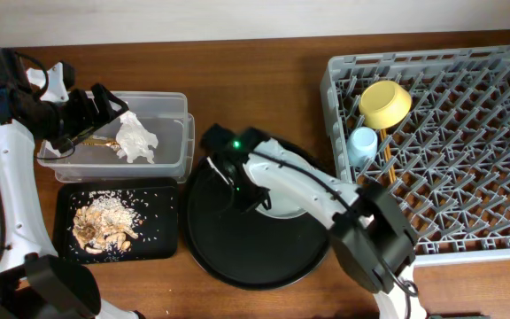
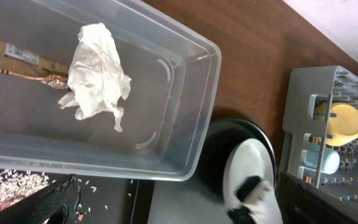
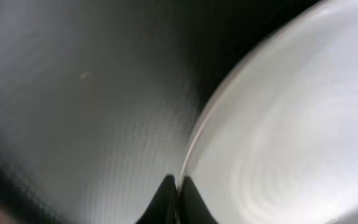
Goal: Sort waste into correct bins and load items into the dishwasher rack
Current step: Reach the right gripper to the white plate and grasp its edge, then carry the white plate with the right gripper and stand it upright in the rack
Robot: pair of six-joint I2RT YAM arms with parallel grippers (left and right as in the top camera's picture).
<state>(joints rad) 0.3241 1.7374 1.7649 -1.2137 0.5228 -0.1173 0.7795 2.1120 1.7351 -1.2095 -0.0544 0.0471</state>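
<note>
left gripper [image 1: 104, 105]: over the left end of the tub [image 1: 181, 152], fingers wide apart, holding nothing
left wrist view: one finger [image 2: 50, 208] at the bottom left corner, the other at the bottom right, tub between them
right gripper [image 3: 178, 186]: tips pinched together on the plate [image 3: 291, 137] rim; the rim line runs straight into the gap
right arm: reaches from the front right of the table [image 1: 264, 80] across the round tray [image 1: 237, 252], hiding most of the plate from overhead
plate position: on or just above the round tray, right of centre; can't tell if it is touching
tissue [image 1: 136, 138]: crumpled, inside the tub, middle of the floor
wrapper [image 2: 48, 78]: in the tub, lying flat, one end tucked under the tissue's left side
scraps [image 1: 104, 221]: piled on the flat tray [image 1: 163, 200], loose crumbs scattered around the pile
flat tray position: just in front of the tub, just left of the round tray
rack [image 1: 339, 81]: right side of the table, near the round tray
bowl [image 1: 385, 104]: in the rack's back left corner, tilted on the pegs
blue cup [image 1: 362, 142]: in the rack, just in front of the bowl, against the left wall
chopsticks [image 1: 386, 161]: in the rack, just right of the cup, running front to back
</note>
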